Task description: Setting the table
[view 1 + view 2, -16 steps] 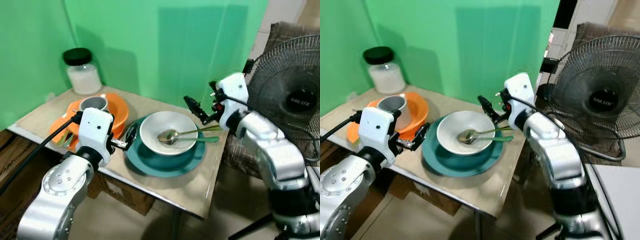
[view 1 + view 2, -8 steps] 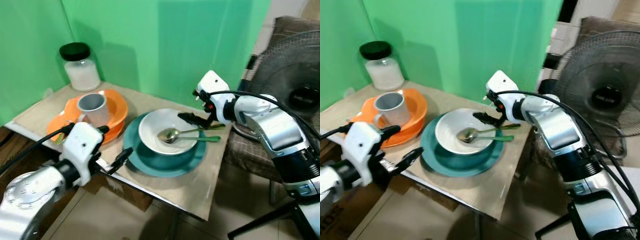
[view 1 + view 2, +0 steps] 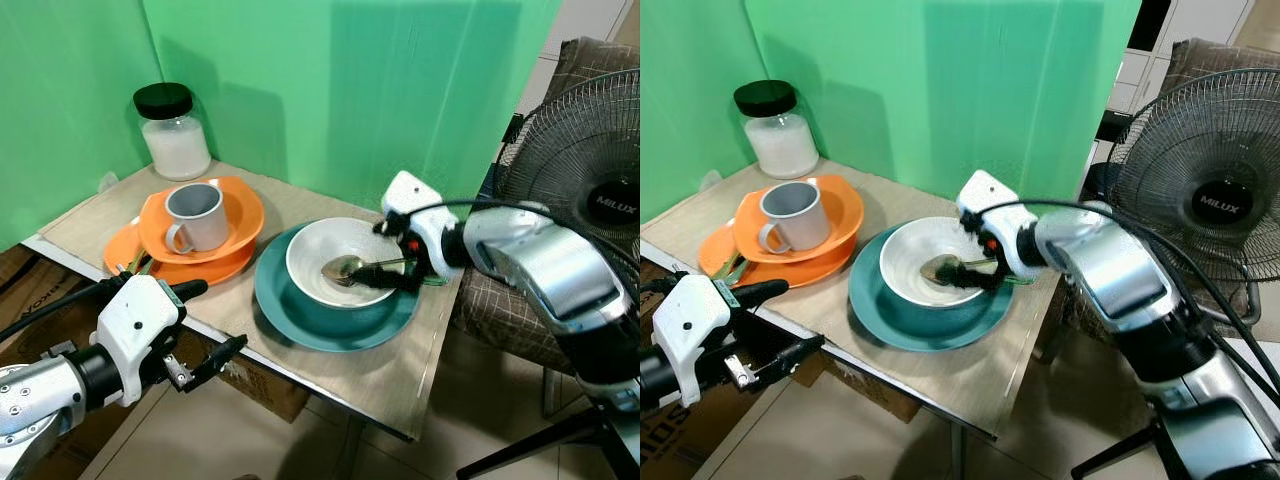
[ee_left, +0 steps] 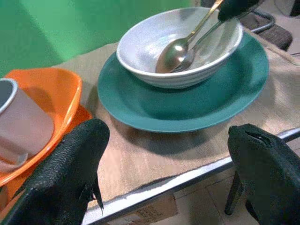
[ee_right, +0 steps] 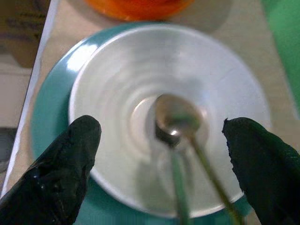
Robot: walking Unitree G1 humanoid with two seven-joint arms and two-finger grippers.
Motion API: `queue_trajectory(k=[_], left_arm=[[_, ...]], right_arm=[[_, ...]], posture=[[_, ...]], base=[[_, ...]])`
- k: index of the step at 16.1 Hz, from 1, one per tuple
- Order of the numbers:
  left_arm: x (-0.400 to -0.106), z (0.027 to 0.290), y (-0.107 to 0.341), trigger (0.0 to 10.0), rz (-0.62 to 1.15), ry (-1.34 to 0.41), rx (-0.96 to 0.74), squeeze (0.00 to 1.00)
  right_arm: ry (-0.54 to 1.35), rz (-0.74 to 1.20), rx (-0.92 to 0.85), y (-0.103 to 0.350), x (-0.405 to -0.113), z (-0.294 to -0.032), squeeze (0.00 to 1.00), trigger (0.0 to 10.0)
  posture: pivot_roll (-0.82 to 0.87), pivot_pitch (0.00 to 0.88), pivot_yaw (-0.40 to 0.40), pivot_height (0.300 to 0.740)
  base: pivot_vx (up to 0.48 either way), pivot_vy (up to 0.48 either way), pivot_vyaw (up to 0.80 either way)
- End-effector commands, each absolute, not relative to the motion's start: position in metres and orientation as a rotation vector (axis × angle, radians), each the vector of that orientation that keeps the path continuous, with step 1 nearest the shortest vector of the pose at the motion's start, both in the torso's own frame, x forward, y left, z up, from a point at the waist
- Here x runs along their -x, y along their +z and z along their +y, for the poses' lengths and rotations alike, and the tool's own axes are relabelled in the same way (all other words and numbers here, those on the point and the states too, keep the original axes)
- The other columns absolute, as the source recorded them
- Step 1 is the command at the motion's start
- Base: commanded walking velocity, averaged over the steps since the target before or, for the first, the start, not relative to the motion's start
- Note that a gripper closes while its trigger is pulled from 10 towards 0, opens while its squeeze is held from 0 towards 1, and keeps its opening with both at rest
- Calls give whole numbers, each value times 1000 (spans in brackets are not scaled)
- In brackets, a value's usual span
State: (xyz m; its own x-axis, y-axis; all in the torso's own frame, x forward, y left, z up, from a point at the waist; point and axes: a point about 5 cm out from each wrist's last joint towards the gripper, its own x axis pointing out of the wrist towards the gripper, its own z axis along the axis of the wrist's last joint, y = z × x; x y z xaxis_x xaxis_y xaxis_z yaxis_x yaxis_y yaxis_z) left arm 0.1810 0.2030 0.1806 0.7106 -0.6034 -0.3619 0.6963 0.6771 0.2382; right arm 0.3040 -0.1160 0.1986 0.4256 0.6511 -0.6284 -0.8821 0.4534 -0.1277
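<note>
A white bowl [image 3: 340,272] sits on a teal plate [image 3: 300,322] near the table's right end. In the bowl lie a metal spoon [image 3: 343,267] and a green-handled utensil [image 5: 181,194], their handles sticking out over the right rim. My right gripper [image 3: 393,272] is low over those handles at the bowl's right side, open, its fingers [image 5: 70,159] spread wide either side of the spoon with nothing held. My left gripper [image 3: 213,322] hangs open just off the table's front edge, left of the plate, its fingers [image 4: 65,173] pointing at the plate.
A grey mug [image 3: 195,215] stands on stacked orange plates [image 3: 232,262] at the table's left. A black-lidded jar [image 3: 172,130] is at the back left by the green backdrop. A standing fan [image 3: 590,180] is close on the right. The table's front edge [image 3: 300,385] is near.
My right gripper has come down from above the bowl's far right to the spoon handles. My left arm has drawn back and down off the table's front edge. The camera shifted slightly.
</note>
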Motion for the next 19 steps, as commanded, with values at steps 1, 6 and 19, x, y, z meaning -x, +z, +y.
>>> queue_trajectory(k=[1, 6, 19], left_arm=[[-182, 202, 181, 10000, 261, -756, -376, 0], [-182, 196, 180, 10000, 243, -779, -360, 0], [-179, 201, 177, 10000, 262, -750, -337, 0]], right_arm=[[1005, 553, 502, 198, -302, -116, 0, 6902], [908, 580, 535, 191, -309, -107, 0, 3529], [820, 555, 674, 190, -334, -103, 0, 6078]], posture=[[-26, 4, 7, 740], [-28, 0, 0, 740], [-22, 18, -20, 740]], base=[[0, 0, 0], [0, 0, 0], [0, 0, 0]])
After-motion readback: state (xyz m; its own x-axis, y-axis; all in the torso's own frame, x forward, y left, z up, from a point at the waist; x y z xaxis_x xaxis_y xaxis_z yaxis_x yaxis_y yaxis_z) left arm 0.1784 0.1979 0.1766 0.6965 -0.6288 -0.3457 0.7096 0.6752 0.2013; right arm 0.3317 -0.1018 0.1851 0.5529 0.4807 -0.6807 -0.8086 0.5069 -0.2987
